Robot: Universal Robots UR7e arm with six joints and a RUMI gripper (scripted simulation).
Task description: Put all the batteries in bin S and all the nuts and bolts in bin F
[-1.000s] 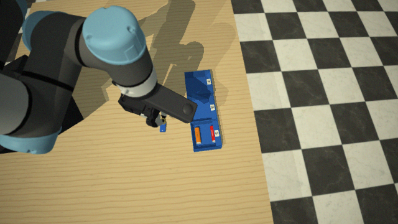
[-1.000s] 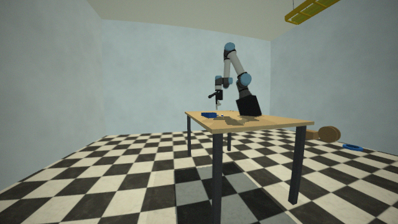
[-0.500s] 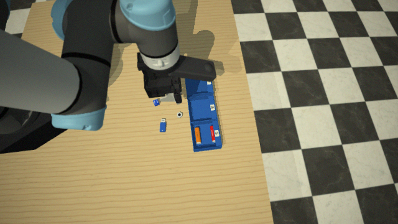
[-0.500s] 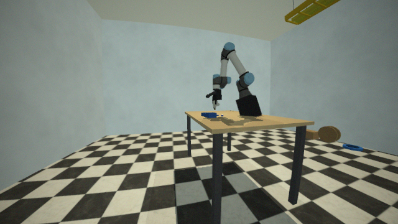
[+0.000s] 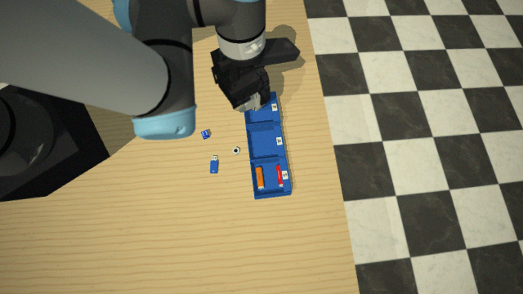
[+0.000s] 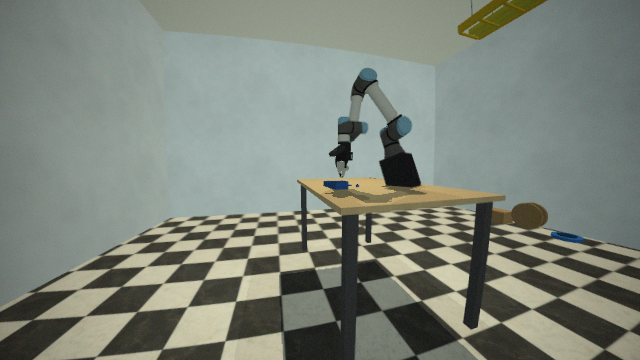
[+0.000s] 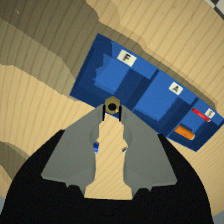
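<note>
My gripper (image 7: 112, 106) is shut on a small brass nut (image 7: 111, 106) and holds it above the near edge of the blue bin row (image 5: 267, 147), beside the compartment marked F (image 7: 126, 58). In the top view my gripper (image 5: 250, 107) hangs over the F end of the row (image 5: 274, 107). The compartment marked S (image 5: 284, 175) holds an orange battery (image 5: 260, 177) and a red battery (image 5: 279, 175). A white nut (image 5: 235, 150) lies on the table left of the bins.
The middle compartment is marked A (image 5: 279, 141). Two blue USB sticks (image 5: 214, 164) (image 5: 206, 134) lie on the table left of the bins. The table's right edge runs close beside the bin row. My arm's base (image 6: 398, 170) stands at the back of the table.
</note>
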